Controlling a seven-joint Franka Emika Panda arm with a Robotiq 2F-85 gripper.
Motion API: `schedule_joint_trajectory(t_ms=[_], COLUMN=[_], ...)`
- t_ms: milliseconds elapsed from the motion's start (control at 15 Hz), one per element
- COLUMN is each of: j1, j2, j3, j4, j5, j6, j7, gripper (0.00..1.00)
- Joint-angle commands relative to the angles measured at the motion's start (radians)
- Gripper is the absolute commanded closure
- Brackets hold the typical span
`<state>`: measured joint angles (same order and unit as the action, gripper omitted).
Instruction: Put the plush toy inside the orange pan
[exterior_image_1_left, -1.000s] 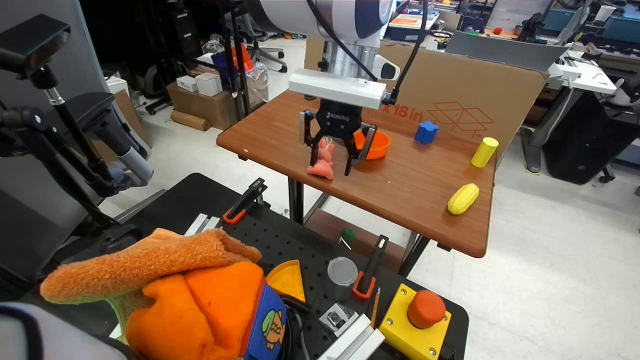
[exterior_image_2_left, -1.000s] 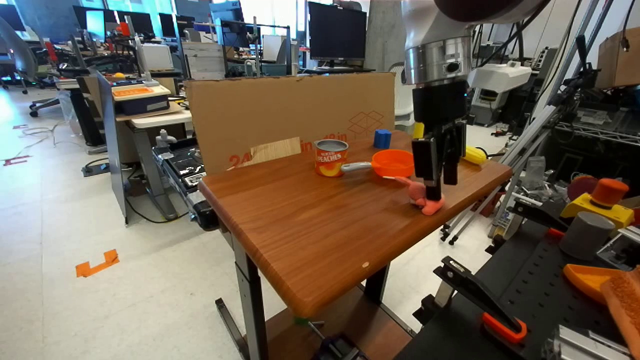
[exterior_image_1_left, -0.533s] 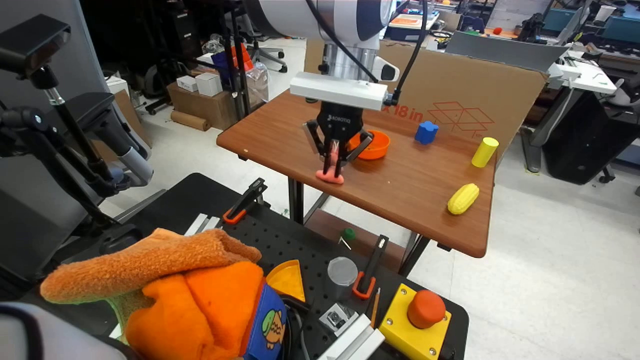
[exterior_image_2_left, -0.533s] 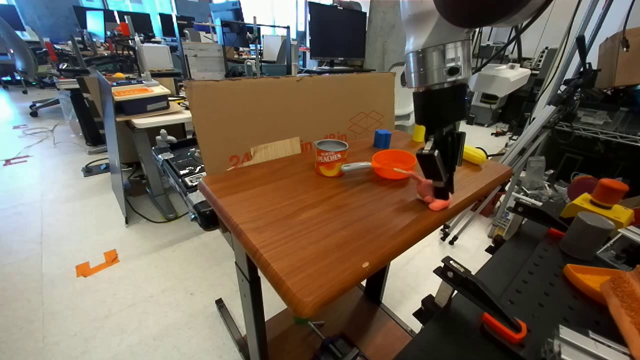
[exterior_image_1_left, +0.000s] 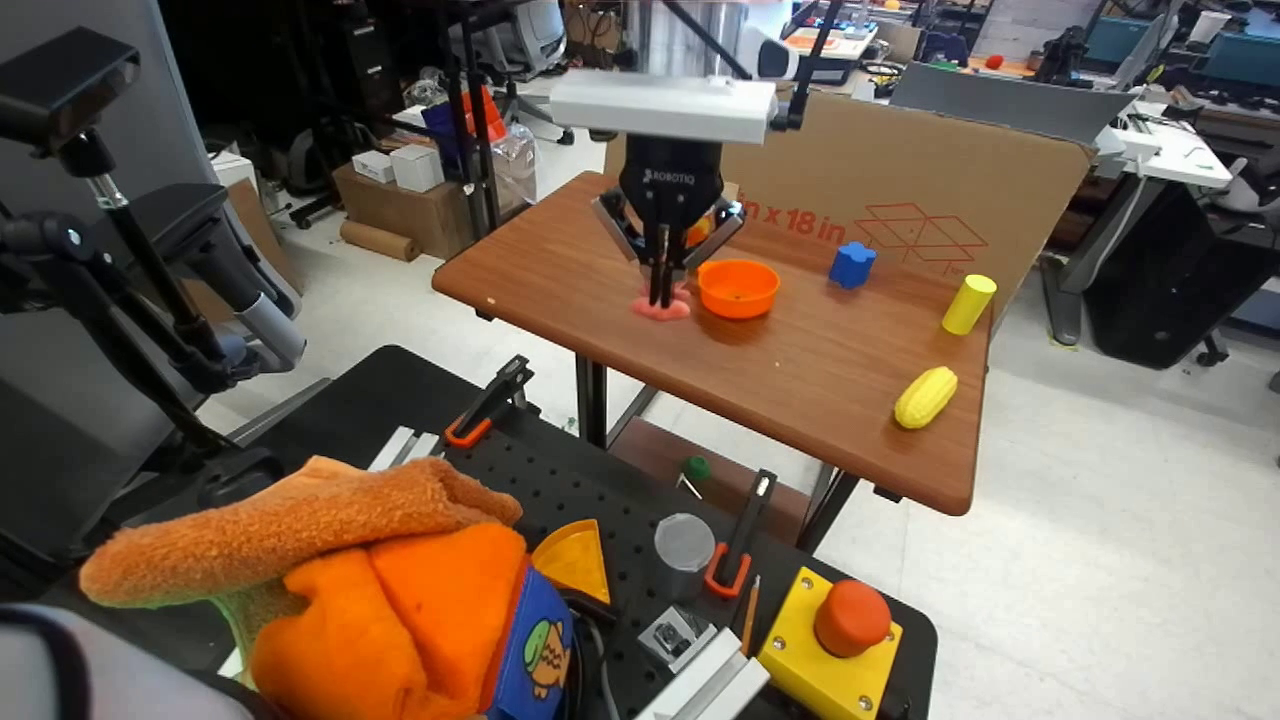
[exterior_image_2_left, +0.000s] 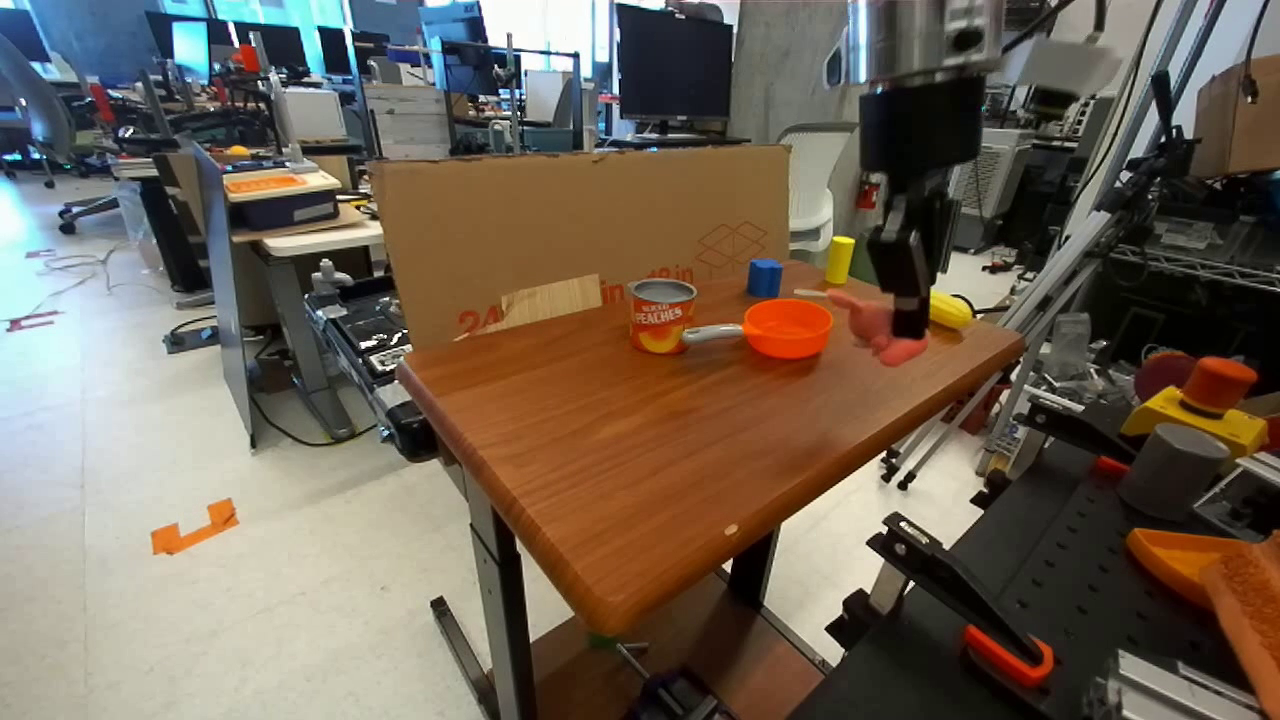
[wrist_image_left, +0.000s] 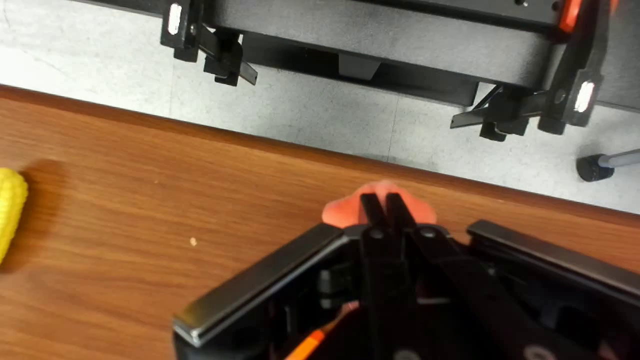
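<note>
One plush toy (exterior_image_2_left: 876, 322) is pinched in the jaws, which stand nearly together, and appears raised off the surface (exterior_image_2_left: 640, 480). Long axis in an exterior view: slanted, rounded lobes low and near at right, narrow end higher and far at left. Finish: salmon-pink, soft-looking, with a thin pale tip at the narrow end. To the left, seemingly a little farther, stands the orange pan (exterior_image_2_left: 788, 332); required travel is judged left and far, lobes above the rim until release
</note>
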<state>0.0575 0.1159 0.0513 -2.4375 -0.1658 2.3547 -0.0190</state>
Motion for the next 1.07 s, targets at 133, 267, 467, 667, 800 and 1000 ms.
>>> schedule_joint_trajectory(t_ms=[133, 267, 467, 667, 800, 1000], j1=[-0.019, -0.008, -0.011, -0.001, 0.009, 0.026], j2=[-0.318, -0.134, -0.046, 0.112, 0.208, 0.308], j3=[-0.017, 0.003, 0.015, 0.006, -0.008, -0.032], j4=[-0.104, 0.064, 0.166, 0.316, 0.404, 0.490], j5=[0.030, 0.024, -0.002, -0.020, -0.019, -0.017], j6=[-0.034, 0.019, 0.039, 0.026, 0.010, -0.005], j7=[-0.039, 0.026, 0.083, 0.140, 0.165, 0.196], gripper=[0.99, 0.99, 0.99, 0.99, 0.99, 0.99])
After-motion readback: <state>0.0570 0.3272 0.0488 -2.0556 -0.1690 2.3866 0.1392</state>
